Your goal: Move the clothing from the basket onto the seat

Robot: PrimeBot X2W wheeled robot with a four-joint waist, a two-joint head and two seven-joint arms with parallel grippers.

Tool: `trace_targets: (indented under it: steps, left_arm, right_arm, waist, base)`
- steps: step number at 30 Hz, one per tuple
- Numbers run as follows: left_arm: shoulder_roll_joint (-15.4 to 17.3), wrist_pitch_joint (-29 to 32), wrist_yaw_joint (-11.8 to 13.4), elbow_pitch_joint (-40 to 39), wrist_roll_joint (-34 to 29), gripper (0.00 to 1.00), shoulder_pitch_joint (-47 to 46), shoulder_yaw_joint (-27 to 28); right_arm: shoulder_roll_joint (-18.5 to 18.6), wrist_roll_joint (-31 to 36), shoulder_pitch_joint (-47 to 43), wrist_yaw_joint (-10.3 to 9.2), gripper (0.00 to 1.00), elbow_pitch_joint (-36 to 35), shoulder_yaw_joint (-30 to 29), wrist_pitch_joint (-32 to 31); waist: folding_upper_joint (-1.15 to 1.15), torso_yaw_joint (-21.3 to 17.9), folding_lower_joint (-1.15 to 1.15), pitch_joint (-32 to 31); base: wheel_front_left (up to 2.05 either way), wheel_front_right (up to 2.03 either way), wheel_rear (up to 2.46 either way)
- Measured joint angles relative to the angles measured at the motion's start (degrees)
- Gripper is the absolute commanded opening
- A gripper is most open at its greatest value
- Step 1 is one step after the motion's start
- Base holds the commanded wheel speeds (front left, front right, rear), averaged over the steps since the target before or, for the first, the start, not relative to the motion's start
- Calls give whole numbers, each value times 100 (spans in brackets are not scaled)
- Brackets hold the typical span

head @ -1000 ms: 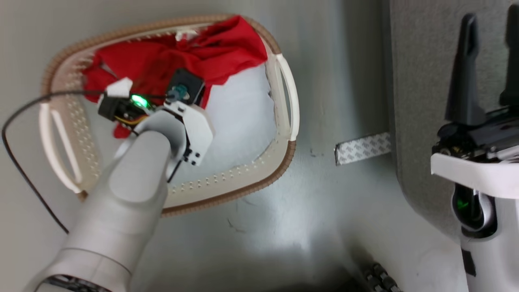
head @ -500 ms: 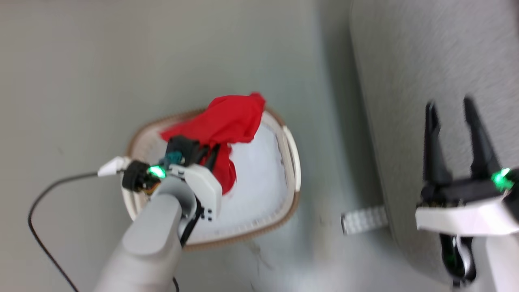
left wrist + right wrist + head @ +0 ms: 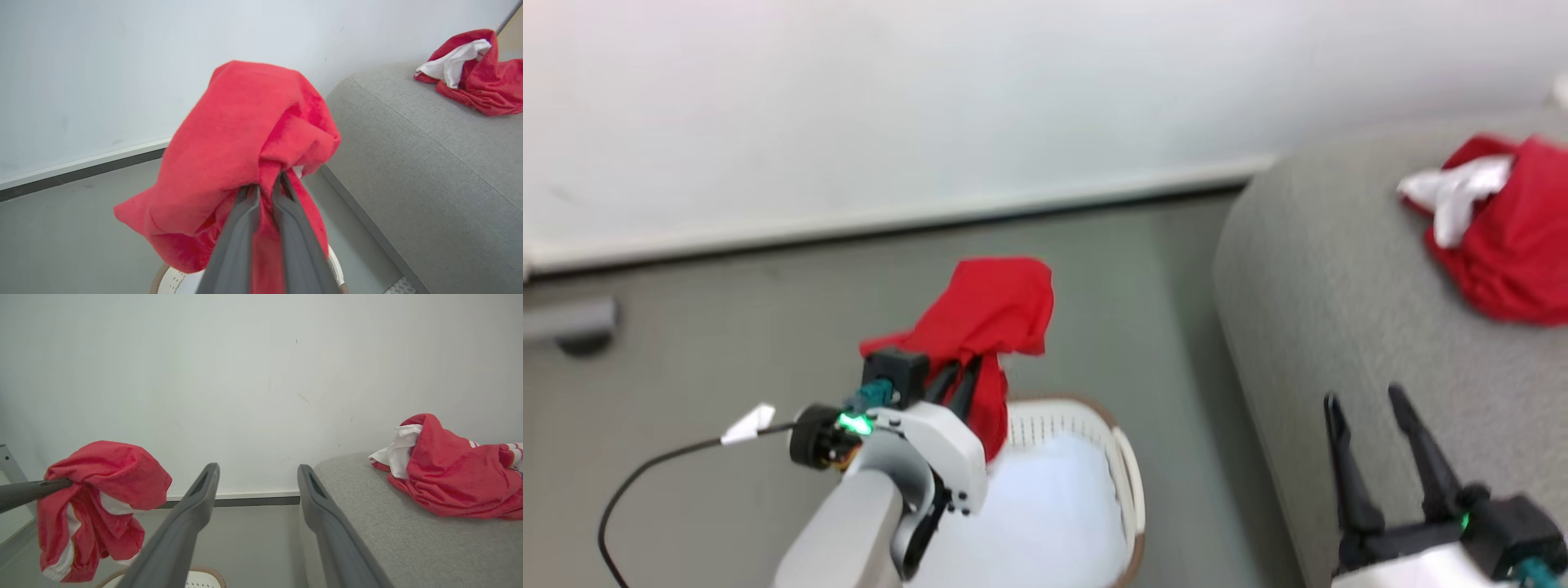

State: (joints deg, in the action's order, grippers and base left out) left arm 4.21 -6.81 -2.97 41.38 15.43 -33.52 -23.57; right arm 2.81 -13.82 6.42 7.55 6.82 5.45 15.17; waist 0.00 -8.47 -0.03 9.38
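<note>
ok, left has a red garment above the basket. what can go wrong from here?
1. The left gripper pinches just a fold of the held garment; the loose bulk may slip out on the way to the seat.
2. Its hanging end looks close to the basket rim and might snag.

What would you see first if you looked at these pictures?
The bright red garment pops out first: the left gripper is shut on it and holds it up in the air over the white basket. Next comes a second red and white garment, lying crumpled on the grey sofa to the right. The right gripper hangs open by the sofa's edge, holding nothing.
</note>
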Motion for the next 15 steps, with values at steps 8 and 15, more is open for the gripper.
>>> trace_targets:
  steps: [8, 15]
  left_arm:
    - [168, 453, 247, -1259, 125, 0, 662, 42]
    - [334, 843, 412, -2307, 227, 0, 1132, 56]
  right_arm:
    - [1, 123, -541, 0, 100, 126, 126, 0]
    - [2, 133, -889, 0, 100, 183, 199, 0]
  waist:
    - [0, 97, 0, -1001]
    - [0, 153, 1, -1472]
  base:
    - [0, 0, 0]
    - [0, 0, 0]
